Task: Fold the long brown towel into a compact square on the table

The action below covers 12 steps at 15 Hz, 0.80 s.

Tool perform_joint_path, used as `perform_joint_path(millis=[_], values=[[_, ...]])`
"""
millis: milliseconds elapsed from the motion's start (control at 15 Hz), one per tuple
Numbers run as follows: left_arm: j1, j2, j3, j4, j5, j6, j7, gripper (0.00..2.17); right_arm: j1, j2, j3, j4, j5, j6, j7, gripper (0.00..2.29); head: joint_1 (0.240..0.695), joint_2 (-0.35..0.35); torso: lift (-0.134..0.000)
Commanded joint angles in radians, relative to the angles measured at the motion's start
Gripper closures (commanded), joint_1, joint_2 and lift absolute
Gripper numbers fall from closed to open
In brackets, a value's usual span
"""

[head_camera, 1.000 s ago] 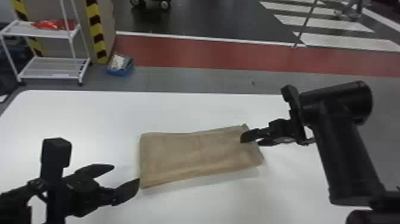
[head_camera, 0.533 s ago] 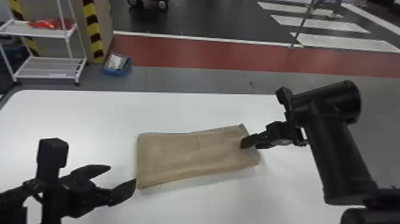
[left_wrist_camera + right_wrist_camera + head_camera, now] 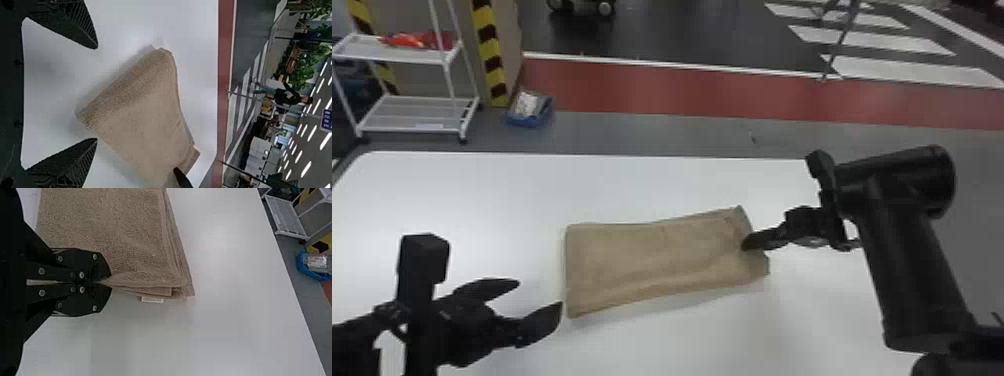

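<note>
We see the towel (image 3: pixel 652 260) folded flat mid-frame on the table (image 3: pixel 482 190), with our right gripper (image 3: pixel 746 244) pinching its right end and our left gripper (image 3: pixel 540 293), fingers spread, just beside its lower-left corner. Our right arm (image 3: pixel 907 265) hides part of the table at frame right, while a rack (image 3: pixel 417 113) and a blue box (image 3: pixel 526 121) stand on the floor at upper left.
</note>
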Motion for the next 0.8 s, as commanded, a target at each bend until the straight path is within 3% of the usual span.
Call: perform_joint_path(millis=[0,133,333,533,733], values=[[-0.001,0.0,0.0,0.0,-0.001,0.003,0.0,0.04,0.017,-0.006,-0.046,-0.043,-0.057,0.012,0.019,1.51,0.695,-0.188,-0.123],[-0.003,0.0,0.005,-0.007,-0.001,0.006,-0.008,0.04,0.05,-0.018,-0.097,-0.144,-0.075,0.073,0.061,1.51,0.695,-0.184,-0.123],[-0.006,0.0,0.006,-0.01,-0.003,0.015,-0.014,0.04,0.103,-0.076,-0.16,-0.282,-0.143,0.177,0.107,1.51,0.695,-0.194,-0.123],[-0.009,0.0,0.006,-0.01,-0.006,0.015,-0.02,0.04,0.109,-0.136,-0.229,-0.344,-0.219,0.198,0.113,1.51,0.695,-0.231,-0.123],[-0.009,0.0,0.005,-0.016,-0.017,0.031,-0.026,0.04,0.076,-0.125,-0.249,-0.354,-0.261,0.198,0.111,1.51,0.695,-0.255,-0.123]])
